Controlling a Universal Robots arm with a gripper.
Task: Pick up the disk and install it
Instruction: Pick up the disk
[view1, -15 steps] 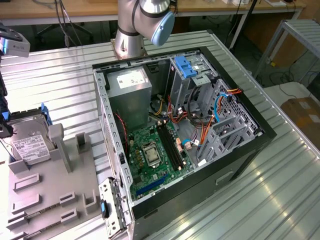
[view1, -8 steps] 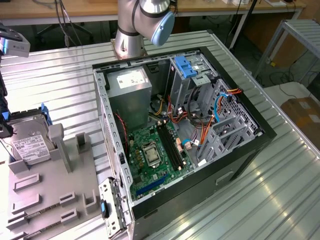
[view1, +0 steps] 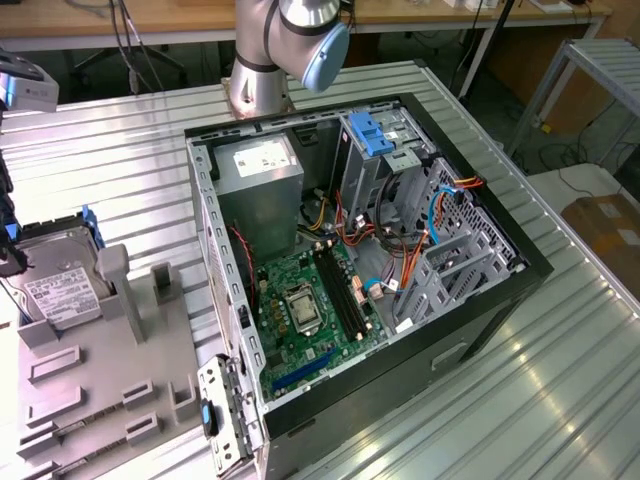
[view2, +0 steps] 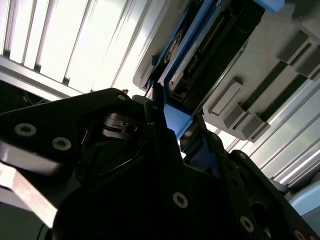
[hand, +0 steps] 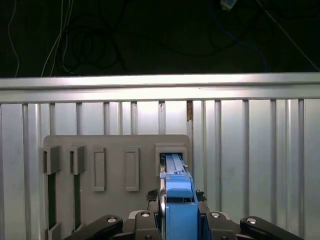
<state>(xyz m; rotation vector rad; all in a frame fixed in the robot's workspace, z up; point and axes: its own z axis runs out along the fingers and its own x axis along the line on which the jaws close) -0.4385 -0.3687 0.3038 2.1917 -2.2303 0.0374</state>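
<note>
The disk (view1: 60, 285) stands on edge, leaning a little, in a slot of the grey holder (view1: 110, 400) at the exterior view's left. Its white label faces the camera and a blue side rail runs along its upper edge. In the first wrist view the gripper (hand: 178, 199) sits over that slot. Its black fingers (hand: 152, 196) press against both sides of the blue rail, clamped on the disk, whose far end rests inside the holder's slot. The second wrist view shows the same grasp close up, with the disk's dark connector edge running away past the blue rail. The holder lies on the ribbed metal surface (view1: 130, 140), just beside the open computer case (view1: 520, 265), which lies on its side. Inside the case are a grey power-supply box (view1: 260, 190) with a white sticker, a green motherboard (view1: 310, 300), loose coloured cables, and a blue bracket (view1: 372, 135) at the drive bay. The arm (view1: 270, 40) rises from its base behind the case.
</note>
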